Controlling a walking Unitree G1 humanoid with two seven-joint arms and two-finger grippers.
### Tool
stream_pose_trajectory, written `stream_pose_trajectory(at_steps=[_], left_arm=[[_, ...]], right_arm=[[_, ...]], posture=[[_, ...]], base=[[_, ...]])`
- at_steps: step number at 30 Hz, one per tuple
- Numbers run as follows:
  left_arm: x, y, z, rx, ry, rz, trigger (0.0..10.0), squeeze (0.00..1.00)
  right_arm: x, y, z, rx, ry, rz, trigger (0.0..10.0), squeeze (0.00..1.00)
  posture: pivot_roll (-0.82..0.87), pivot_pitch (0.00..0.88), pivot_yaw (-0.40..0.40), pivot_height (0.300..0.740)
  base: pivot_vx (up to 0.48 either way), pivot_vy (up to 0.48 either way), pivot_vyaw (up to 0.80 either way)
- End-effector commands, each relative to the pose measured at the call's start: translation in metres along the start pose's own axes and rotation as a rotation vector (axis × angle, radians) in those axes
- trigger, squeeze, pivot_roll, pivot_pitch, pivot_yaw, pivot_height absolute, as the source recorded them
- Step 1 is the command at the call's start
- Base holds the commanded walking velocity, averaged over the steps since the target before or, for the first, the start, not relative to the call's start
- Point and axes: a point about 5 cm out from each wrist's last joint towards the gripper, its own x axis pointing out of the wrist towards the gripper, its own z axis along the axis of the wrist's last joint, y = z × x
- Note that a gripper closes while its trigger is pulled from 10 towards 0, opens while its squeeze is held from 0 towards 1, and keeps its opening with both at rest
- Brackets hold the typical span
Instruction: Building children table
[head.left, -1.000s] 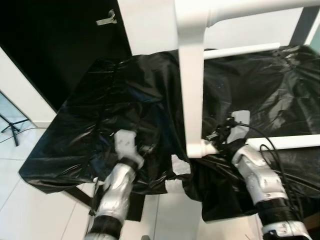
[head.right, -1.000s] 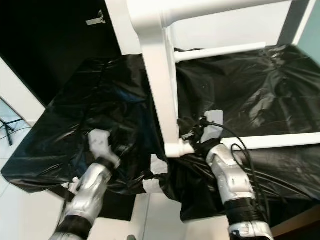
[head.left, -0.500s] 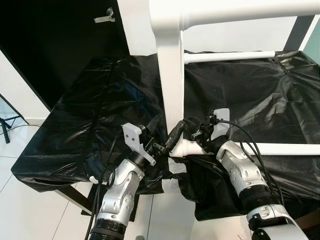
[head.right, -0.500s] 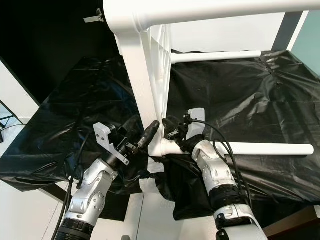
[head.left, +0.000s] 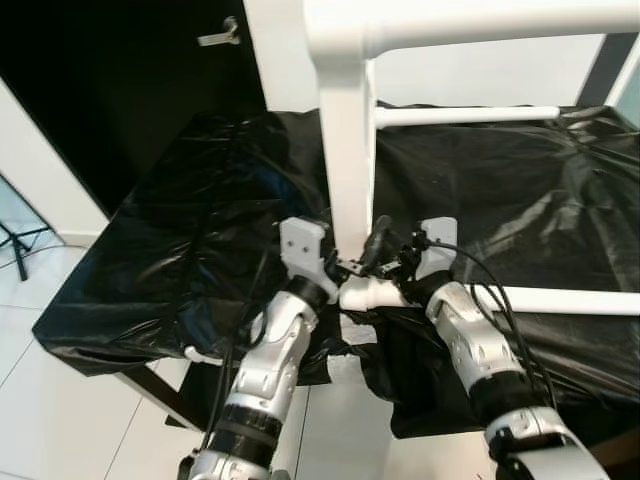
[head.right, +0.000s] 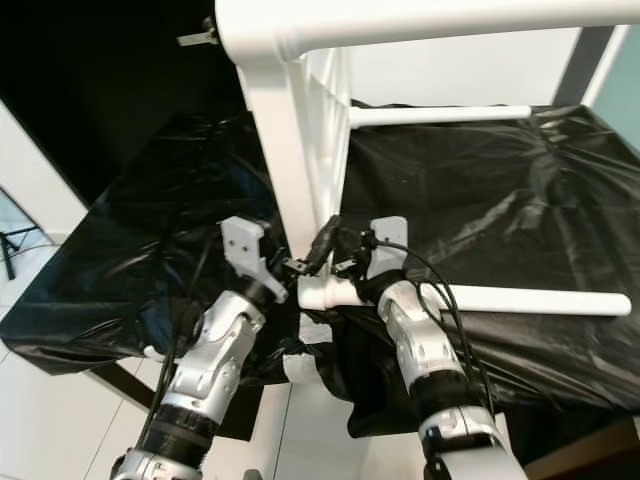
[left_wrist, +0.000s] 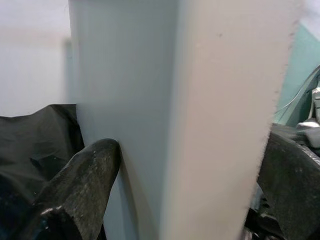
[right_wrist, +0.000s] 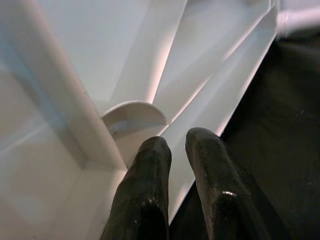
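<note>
Table: the white plastic children's table frame (head.left: 350, 150) is standing on its side on the black plastic sheet (head.left: 200, 230).
Left gripper (left_wrist: 180, 165): fingers are around the edge of the tabletop.
Right gripper (right_wrist: 175, 170): fingers are nearly together at the near corner.
Handling: probably light, stiff, slippery; you should grip near joints.

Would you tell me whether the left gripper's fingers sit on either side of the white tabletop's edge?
Yes, in the left wrist view the left gripper has one black finger on each side of the white tabletop's edge.
</note>
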Motion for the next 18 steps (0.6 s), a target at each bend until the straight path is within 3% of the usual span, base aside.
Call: stream_pose_trajectory(at_steps=[1, 2, 3, 4, 5, 6, 10, 13, 18], left_arm=[[0.002, -0.005, -0.003, 0.009, 0.005, -0.013, 10.0, 0.0], [0.004, -0.006, -0.004, 0.017, 0.011, -0.015, 10.0, 0.0], [0.005, -0.007, -0.005, 0.025, 0.016, -0.013, 7.7, 0.0], [0.007, -0.007, -0.007, 0.032, 0.021, -0.009, 3.6, 0.0], [0.009, -0.008, -0.008, 0.042, 0.026, -0.002, 2.2, 0.0], [0.01, -0.008, -0.009, 0.049, 0.029, 0.007, 0.0, 0.0], [0.015, 0.001, -0.014, 0.086, 0.054, 0.085, 0.0, 0.0], [0.013, 0.009, -0.02, 0.098, 0.09, 0.14, 0.0, 0.0], [0.013, 0.012, -0.023, 0.097, 0.1, 0.163, 0.0, 0.0]], right_arm=[[-0.011, -0.001, -0.021, 0.009, 0.092, -0.031, 10.0, 0.0], [-0.017, -0.006, -0.024, -0.017, 0.102, -0.077, 10.0, 0.0], [-0.02, -0.009, -0.025, -0.054, 0.119, -0.102, 10.0, 0.0], [-0.024, -0.012, -0.026, -0.083, 0.126, -0.127, 10.0, 0.0], [-0.027, -0.015, -0.026, -0.114, 0.134, -0.15, 10.0, 0.0], [-0.029, -0.016, -0.026, -0.146, 0.144, -0.169, 10.0, 0.0], [-0.036, -0.01, -0.018, -0.161, 0.116, -0.191, 10.0, 0.0], [-0.046, 0.0, -0.009, -0.107, 0.096, -0.166, 10.0, 0.0], [-0.055, -0.003, -0.008, -0.11, 0.106, -0.18, 10.0, 0.0]], posture=[[0.14, 0.0, 0.094, 0.74], [0.13, 0.0, 0.1, 0.74], [0.12, 0.0, 0.109, 0.74], [0.11, 0.0, 0.113, 0.74], [0.1, 0.0, 0.114, 0.74], [0.09, 0.0, 0.117, 0.74], [0.07, 0.0, 0.13, 0.74], [0.06, 0.0, 0.133, 0.74], [0.06, 0.0, 0.13, 0.74]], base=[[0.0, 0.0, 0.0], [0.0, 0.0, 0.0], [0.0, 0.0, 0.0], [0.0, 0.0, 0.0], [0.0, 0.0, 0.0], [0.0, 0.0, 0.0], [0.0, 0.0, 0.0], [0.0, 0.0, 0.0], [0.0, 0.0, 0.0]])
